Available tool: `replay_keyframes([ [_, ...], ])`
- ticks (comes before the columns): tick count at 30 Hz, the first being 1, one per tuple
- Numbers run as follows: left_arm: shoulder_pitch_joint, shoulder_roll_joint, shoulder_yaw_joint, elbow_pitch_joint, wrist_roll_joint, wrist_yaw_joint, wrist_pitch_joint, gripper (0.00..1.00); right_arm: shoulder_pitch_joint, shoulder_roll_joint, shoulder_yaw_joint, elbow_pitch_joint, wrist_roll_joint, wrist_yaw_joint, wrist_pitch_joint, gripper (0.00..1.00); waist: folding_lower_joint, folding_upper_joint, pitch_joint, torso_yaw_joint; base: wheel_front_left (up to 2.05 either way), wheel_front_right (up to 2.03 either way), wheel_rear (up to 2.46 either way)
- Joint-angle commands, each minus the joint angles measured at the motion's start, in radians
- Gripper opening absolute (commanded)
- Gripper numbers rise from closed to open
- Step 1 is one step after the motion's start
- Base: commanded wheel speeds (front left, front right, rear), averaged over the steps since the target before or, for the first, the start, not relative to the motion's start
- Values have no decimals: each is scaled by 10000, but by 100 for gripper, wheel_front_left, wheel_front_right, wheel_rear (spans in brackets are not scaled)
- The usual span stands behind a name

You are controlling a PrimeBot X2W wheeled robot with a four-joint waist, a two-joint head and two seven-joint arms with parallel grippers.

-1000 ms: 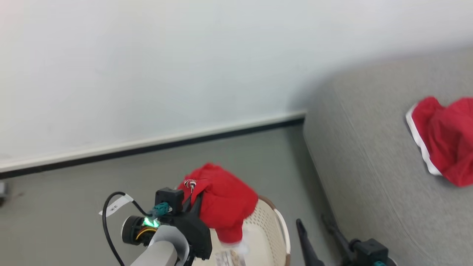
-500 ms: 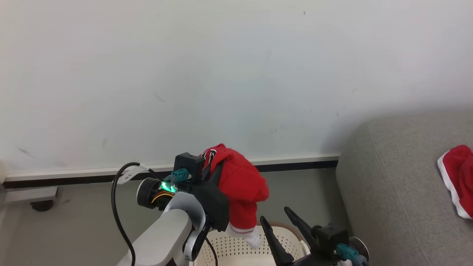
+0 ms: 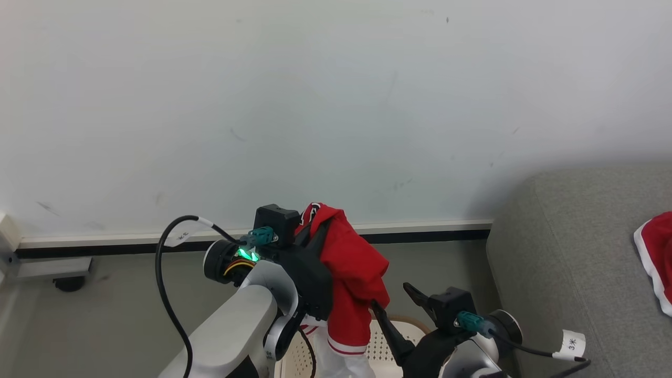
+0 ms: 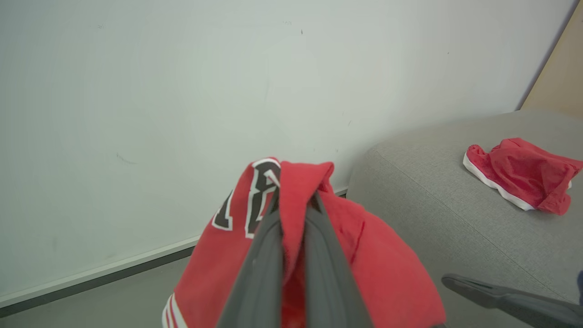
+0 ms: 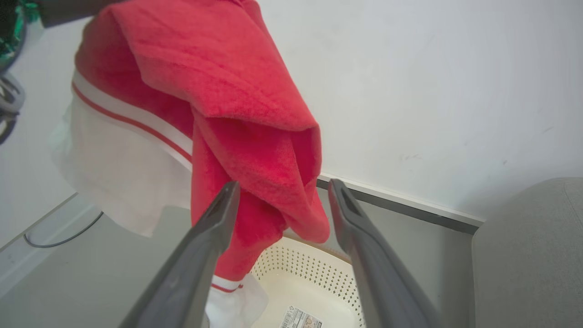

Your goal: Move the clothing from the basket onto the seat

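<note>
The left tool (image 4: 294,205) has raised the red garment (image 3: 357,268) above the basket (image 5: 314,273); the right tool (image 3: 390,295) rose alongside.

The left gripper (image 4: 294,202), held up at the end of its pale forearm (image 3: 231,336) with fingers pointing forward, is clamped tight on a fold of the red garment (image 3: 357,262), while the right gripper (image 3: 391,295) sits lower and just to its right, its two dark fingers spread wide apart.

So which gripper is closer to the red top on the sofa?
Right. The right gripper hangs open beside the sofa, nearer that top; the left gripper, shut on the other top, is farther off.
</note>
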Motion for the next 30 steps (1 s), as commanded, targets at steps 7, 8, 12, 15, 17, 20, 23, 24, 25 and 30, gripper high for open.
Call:
replay_keyframes([
  [7,-363,-3,-355,-335,-381,-190,393,0,-916,-92,311,952,-88,4,-154,100,0,-1,128,94,0,0,0],
  [8,-359,-5,-438,-449,-447,-201,431,0,-1015,-101,308,1083,-114,4,-167,100,0,-1,127,114,0,0,0],
  [12,-183,-1,-700,-935,-757,-107,732,0,-1350,-132,139,1548,-313,4,-388,100,0,-1,121,208,0,0,0],
  [15,-83,-5,-830,-1219,-911,-54,863,0,-1471,-115,66,1793,-373,4,-466,100,0,-1,118,269,0,0,0],
  [17,-10,-6,-945,-1570,-1089,2,932,0,-1621,-86,10,2032,-387,4,-554,100,0,-1,112,323,0,0,0],
  [20,59,-5,-1079,-2126,-1288,64,1083,0,-1712,-12,-37,2365,-411,4,-672,100,0,-1,102,389,0,0,0],
  [23,62,-6,-1194,-2672,-1495,128,1234,0,-1822,81,-87,2603,-340,4,-791,100,0,-1,106,433,0,0,0],
  [24,66,-8,-1250,-2855,-1545,154,1301,0,-1836,114,-80,2676,-289,4,-834,100,0,-1,108,441,0,0,0],
  [25,90,-7,-1273,-3020,-1642,167,1355,0,-1842,141,-67,2727,-247,4,-873,100,0,-1,112,444,0,0,0],
  [30,238,-1,-1372,-3624,-1833,214,1576,0,-2002,232,69,2918,8,4,-1065,100,0,-1,137,405,0,0,0],
])
